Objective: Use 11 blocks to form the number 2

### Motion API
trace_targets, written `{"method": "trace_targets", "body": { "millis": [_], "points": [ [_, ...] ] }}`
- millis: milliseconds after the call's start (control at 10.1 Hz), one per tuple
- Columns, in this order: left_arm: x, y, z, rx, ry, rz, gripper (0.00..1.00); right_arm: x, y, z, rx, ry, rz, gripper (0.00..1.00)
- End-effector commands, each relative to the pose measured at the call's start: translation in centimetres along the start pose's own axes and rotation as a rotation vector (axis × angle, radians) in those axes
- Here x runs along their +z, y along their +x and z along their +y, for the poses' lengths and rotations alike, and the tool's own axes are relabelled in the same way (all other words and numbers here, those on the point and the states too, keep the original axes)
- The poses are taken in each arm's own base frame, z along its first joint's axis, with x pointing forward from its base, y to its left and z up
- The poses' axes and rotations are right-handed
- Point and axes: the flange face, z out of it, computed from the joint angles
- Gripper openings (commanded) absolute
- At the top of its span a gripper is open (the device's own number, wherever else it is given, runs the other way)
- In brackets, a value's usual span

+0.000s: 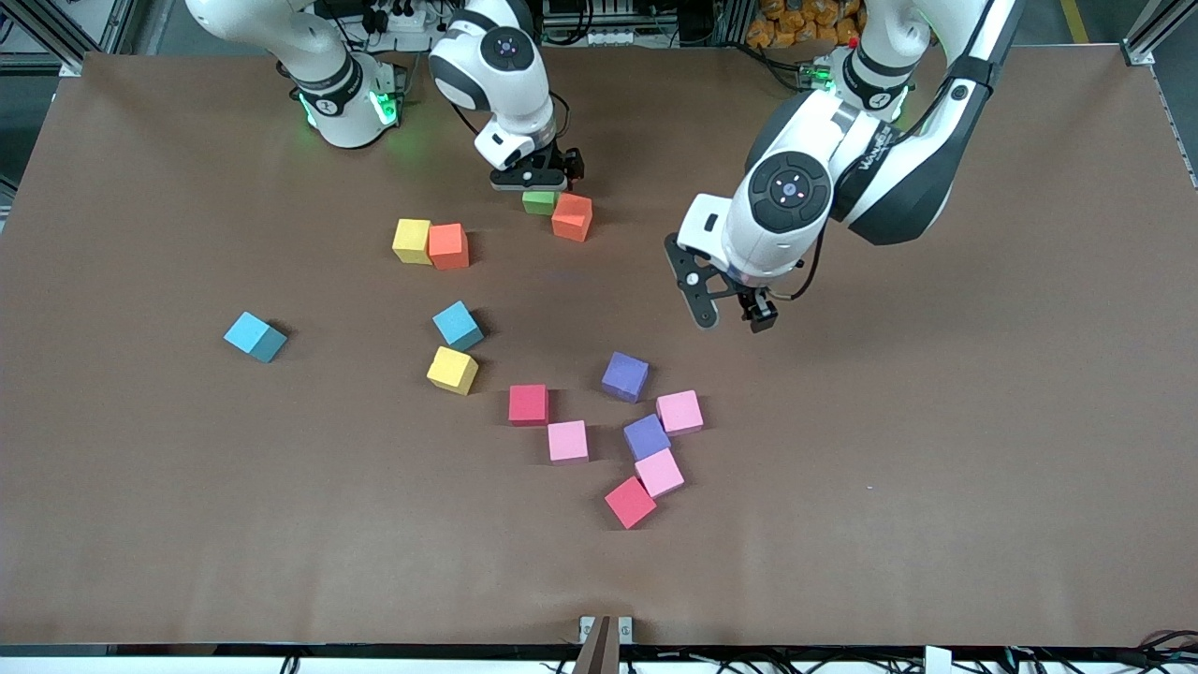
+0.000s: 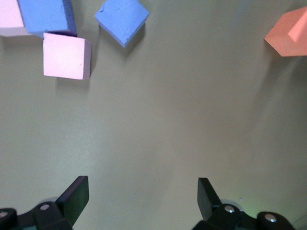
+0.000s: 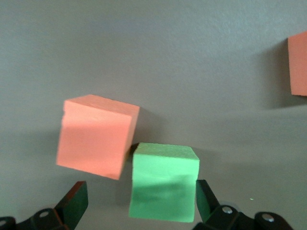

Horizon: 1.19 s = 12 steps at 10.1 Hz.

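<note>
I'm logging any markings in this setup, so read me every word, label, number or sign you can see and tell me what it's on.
Dark lettering runs along the left arm's white link: too blurred to read.
The blocks carry no text.
The brown table carries no text.

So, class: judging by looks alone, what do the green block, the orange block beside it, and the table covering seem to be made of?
Green block: probably foam, matte; its faces look faintly grainy, with no shine.
Orange block beside it: seemingly the same matte foam, with flat colour and slightly soft edges.
Table covering: a dull brown sheet, perhaps paper or fabric; the look leaves that open.
</note>
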Motion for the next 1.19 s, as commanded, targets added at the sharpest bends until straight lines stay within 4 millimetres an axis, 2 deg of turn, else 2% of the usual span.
{"method": "trace_targets", "body": {
  "millis": [0,199,397,596,695,894,1092],
  "points": [
    [0.1,-1.2,3.0,0.062,0.022,0.033,1.00,-0.9,0.8,-0.4,-0.168,-0.006,0.027,1.00],
    [1.6,-3.1,5.2,0.070,0.056,0.075,1.00,-0.2,1.4,-1.4,-0.390,-0.016,0.027,1.00],
    [2.7,-3.8,6.2,0.189,0.047,0.127,1.00,0.1,1.9,-2.4,-0.637,-0.008,0.022,1.00],
    [3.2,-4.5,7.0,0.244,0.061,0.165,1.00,-0.2,1.9,-2.8,-0.779,-0.008,0.033,1.00],
    [3.2,-4.7,6.6,0.235,0.060,0.169,1.00,0.2,1.9,-2.9,-0.875,-0.026,0.040,1.00],
    [3.7,-5.6,4.4,0.164,0.028,0.201,1.00,1.6,1.9,-3.3,-1.013,-0.072,0.053,1.00],
    [5.3,-4.1,1.4,0.136,0.070,0.263,1.00,2.3,1.5,-4.1,-1.042,-0.070,0.053,1.00]
  ]
}}
